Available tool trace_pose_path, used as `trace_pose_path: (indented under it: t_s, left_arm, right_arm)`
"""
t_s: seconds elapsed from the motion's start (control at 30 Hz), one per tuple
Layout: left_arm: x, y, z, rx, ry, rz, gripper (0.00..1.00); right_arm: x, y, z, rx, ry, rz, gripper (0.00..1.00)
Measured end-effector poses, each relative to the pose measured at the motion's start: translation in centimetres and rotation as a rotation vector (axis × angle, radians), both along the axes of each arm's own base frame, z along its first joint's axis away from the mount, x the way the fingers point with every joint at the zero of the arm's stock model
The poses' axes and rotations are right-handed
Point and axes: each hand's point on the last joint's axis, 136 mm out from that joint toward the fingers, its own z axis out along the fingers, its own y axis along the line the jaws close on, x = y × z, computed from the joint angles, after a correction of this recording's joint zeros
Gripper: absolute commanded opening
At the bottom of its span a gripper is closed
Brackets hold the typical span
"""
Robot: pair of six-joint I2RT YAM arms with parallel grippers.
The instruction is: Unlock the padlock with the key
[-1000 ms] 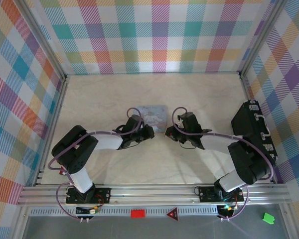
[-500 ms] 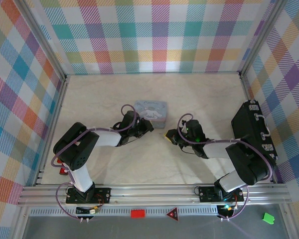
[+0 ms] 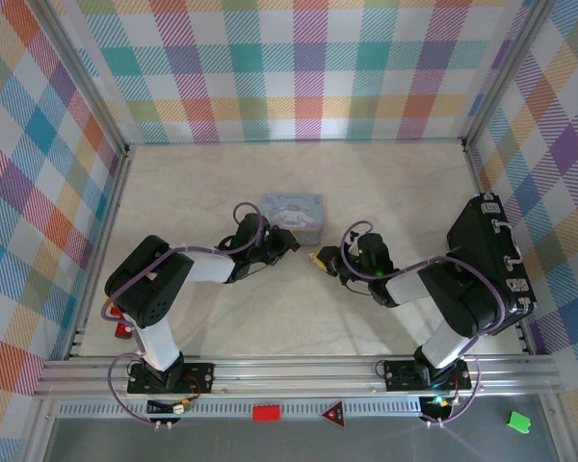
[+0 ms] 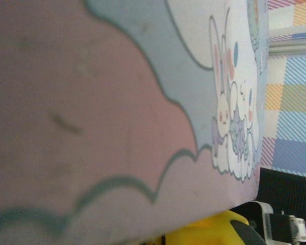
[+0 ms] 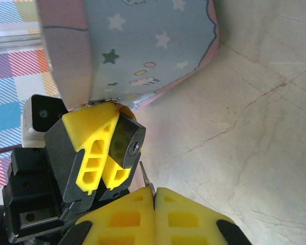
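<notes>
Fingers (image 5: 188, 217) of the right tool (image 5: 154, 195) are pressed together on the key (image 5: 144, 176), its thin metal blade jutting from between the yellow tips, as seen from the right wrist. Just past the blade's tip, the left tool (image 5: 121, 146) pinches the padlock (image 5: 127, 137) between its own yellow fingers. The lock's dark body is turned so the keyhole faces the key, and blade and keyhole are close but apart. The shackle cannot be made out behind the body. Directly behind the left tool stands the blue tin (image 5: 153, 46), printed with stars and cartoon figures and edged in pink, on the pale, veined table (image 5: 245, 127). From above, the two tools face each other near the middle of the table, just in front of the tin, each arm reaching in from its own side. A black case (image 3: 489, 260) lies well apart at the right edge, beside the checked wall (image 3: 308, 67).
</notes>
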Motion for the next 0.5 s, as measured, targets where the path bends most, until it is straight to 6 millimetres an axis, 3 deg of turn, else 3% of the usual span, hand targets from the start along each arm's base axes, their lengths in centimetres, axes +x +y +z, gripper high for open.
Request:
trace_pose_path:
  t_s: [0.27,0.5]
  left_arm:
    - [-0.1,0.6,-0.1,-0.054,0.005,0.057,0.08]
    - [0.4,0.5,0.8,-0.103,-0.011,0.084,0.08]
  right_arm:
    - [0.6,0.6,-0.8,0.078,0.053,-0.028,0.0]
    - [1.2,0.9,0.3,0.147,0.038,-0.044,0.0]
